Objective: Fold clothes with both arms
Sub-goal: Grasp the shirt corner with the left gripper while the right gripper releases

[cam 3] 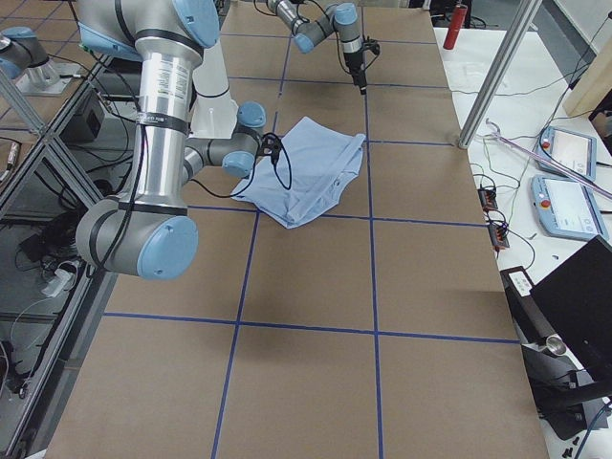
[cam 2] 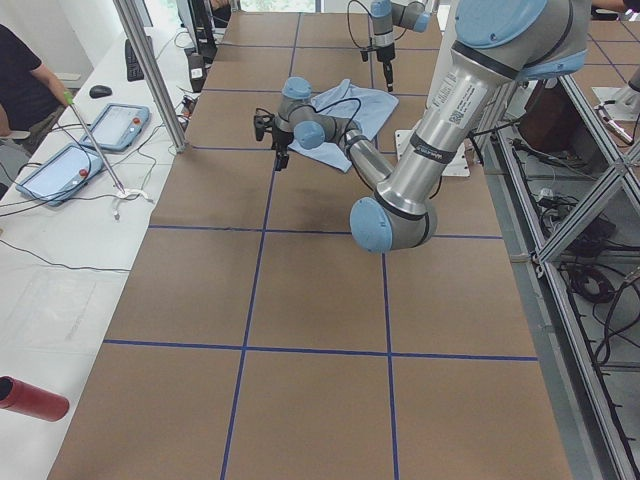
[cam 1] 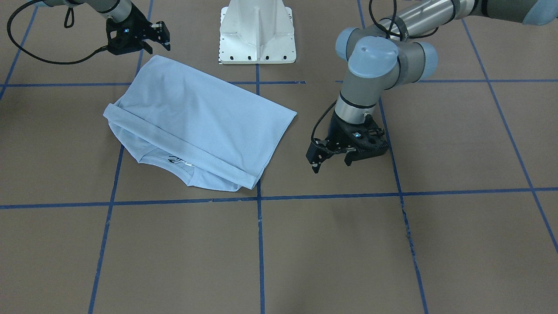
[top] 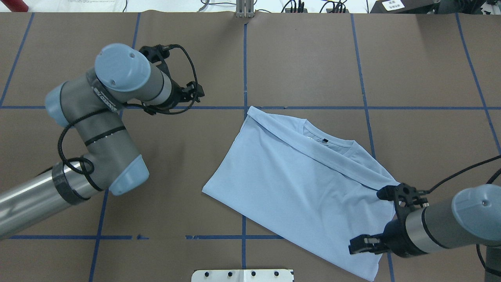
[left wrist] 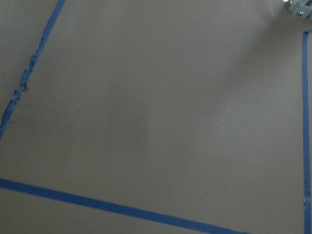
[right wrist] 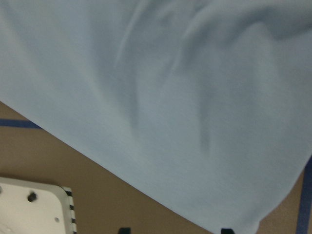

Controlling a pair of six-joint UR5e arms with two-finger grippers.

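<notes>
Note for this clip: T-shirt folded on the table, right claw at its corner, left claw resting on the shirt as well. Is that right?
Not quite: the left claw is off the T-shirt, over bare table beside it, as the front-facing view shows. The right claw is at the shirt's corner, as you say.

Brown table (cam 1: 457, 144), blue tape grid (cam 1: 260, 244) all over it. Folded light blue T-shirt (cam 1: 196, 117) lying flat on it. White pedestal base (cam 1: 257, 30) sits nearby.

Brown worktop (left wrist: 146, 107) fills view. Blue tape lines (left wrist: 112, 208) along bottom, left, right. Left line frayed. White corner (left wrist: 298, 7) top right.
</notes>
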